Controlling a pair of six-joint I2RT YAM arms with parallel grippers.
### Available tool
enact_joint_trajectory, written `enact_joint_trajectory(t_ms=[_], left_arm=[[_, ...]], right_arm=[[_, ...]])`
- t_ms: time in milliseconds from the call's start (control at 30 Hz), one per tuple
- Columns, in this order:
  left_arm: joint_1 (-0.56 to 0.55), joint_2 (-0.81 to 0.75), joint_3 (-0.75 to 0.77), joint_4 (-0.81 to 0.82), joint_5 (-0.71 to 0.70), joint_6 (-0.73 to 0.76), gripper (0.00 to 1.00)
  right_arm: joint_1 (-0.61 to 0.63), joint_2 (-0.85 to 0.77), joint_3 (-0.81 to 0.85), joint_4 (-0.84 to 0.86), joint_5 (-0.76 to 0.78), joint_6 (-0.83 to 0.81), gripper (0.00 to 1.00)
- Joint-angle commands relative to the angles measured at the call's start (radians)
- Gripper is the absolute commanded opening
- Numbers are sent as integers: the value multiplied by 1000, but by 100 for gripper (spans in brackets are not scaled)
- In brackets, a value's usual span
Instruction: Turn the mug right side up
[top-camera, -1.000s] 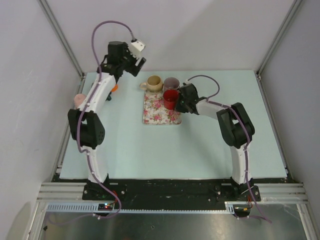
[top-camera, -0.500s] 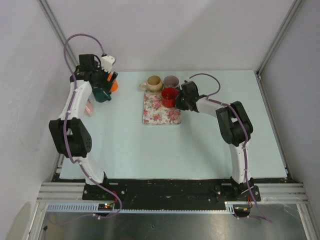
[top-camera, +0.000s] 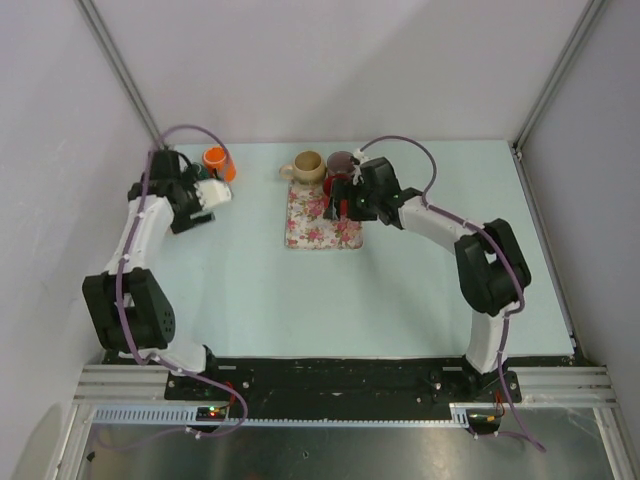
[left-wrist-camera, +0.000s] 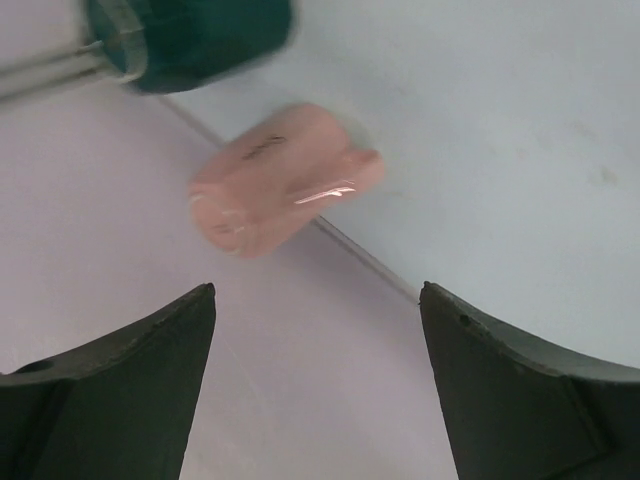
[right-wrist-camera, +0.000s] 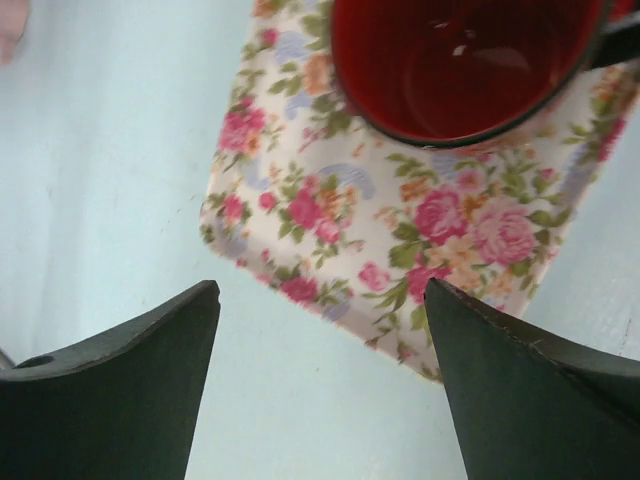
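Observation:
The red mug (right-wrist-camera: 460, 60) stands right side up on the floral tray (right-wrist-camera: 330, 230), its mouth open toward the right wrist camera. My right gripper (right-wrist-camera: 320, 285) hangs open just above and short of it with nothing between its fingers; from above, the gripper (top-camera: 345, 195) covers most of the red mug (top-camera: 341, 184). My left gripper (left-wrist-camera: 315, 290) is open and empty at the table's left edge, facing a pink mug (left-wrist-camera: 285, 185) that lies on its side against the wall. In the overhead view the left gripper (top-camera: 192, 205) hides that pink mug.
A beige mug (top-camera: 307, 166) and a grey mug (top-camera: 341, 160) stand at the tray's far edge (top-camera: 310, 225). An orange mug (top-camera: 217, 162) sits at the back left, with a teal mug (left-wrist-camera: 190, 40) next to it. The side wall is close to the left arm.
My right gripper has opened and let go of the red mug, which now stands on the tray. The left arm has swung left and down toward the pink mug.

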Motion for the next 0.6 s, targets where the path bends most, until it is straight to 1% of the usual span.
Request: enact_joint_trajectory(t_ms=[0,67,200,333,433,567], left_arm=[[-11,6,-109,-32,-104,581,84],[-1,53,-107,-30,-140,674,81],[24,163,-66,-22,-171,813,79],[41,203,-81,18,-137,961,79],[49,235,-92,68,-129,1033,80],[73,289,-91,176,-144,1097,79]], right_arm=[[29,-93,-17,-101,-69,-144,95],[43,-118,-19,-132,-56,-156,98],[65,-155,-25,-178,-32,-165,99],[79,-187,-35,-226,-1,-166,99],[82,-207,-50,-245,8,-162,99],[81,-224,-67,-251,6,-154,99]])
